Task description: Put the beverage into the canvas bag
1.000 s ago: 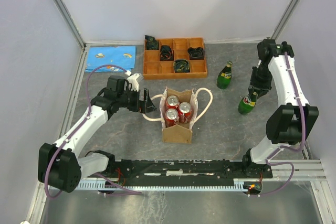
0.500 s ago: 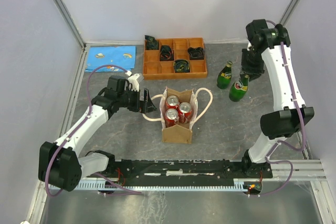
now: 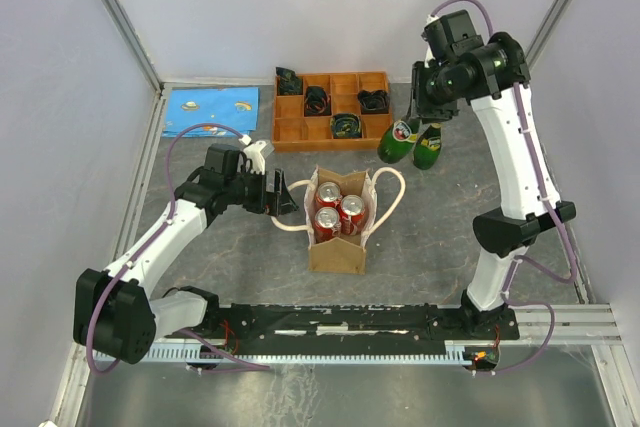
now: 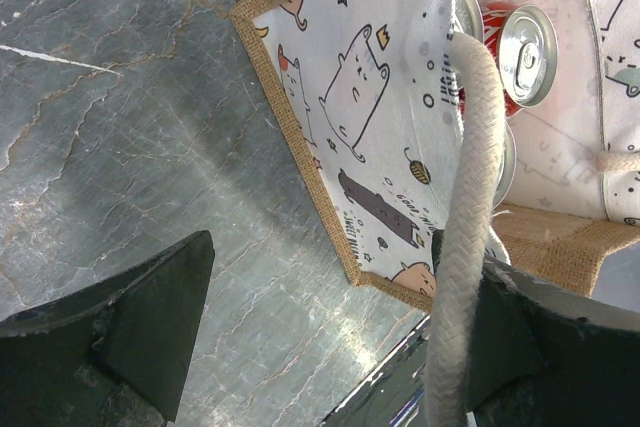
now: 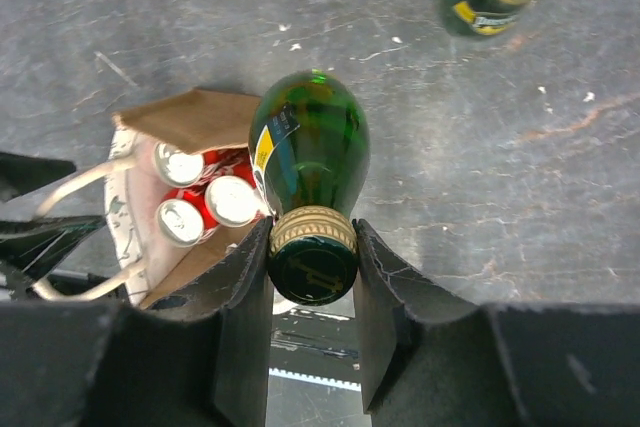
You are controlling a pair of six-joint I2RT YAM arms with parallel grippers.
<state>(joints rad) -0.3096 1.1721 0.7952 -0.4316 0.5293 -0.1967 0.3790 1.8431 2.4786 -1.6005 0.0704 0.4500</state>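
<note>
Green glass bottle (image 5: 308, 147): neck clamped in my right gripper (image 5: 312, 265), aloft well apart from the tan canvas bag (image 3: 338, 247); I'd lower it upright beside the three red soda cans (image 3: 352, 208), left gripper (image 4: 320, 287) spread wide, hooking the cream rope handle (image 4: 465, 197).

The canvas bag (image 3: 335, 252) is tan-brown on its near face. Its side panel is white, printed with cartoon cats and stars and edged in tan weave. Its rope handles (image 4: 470, 177) are cream. The cans (image 3: 338, 209) inside are red with silver tops. The tilted bottle (image 5: 310, 142) is dark green glass with a gold neck band and a yellow label. The standing bottle (image 3: 430, 147) is green too. The far tray (image 3: 347, 84) is orange wood, the far-left mat (image 3: 210, 105) is blue with small yellow motifs, and the table (image 3: 420, 237) is grey with pale veins.
</note>
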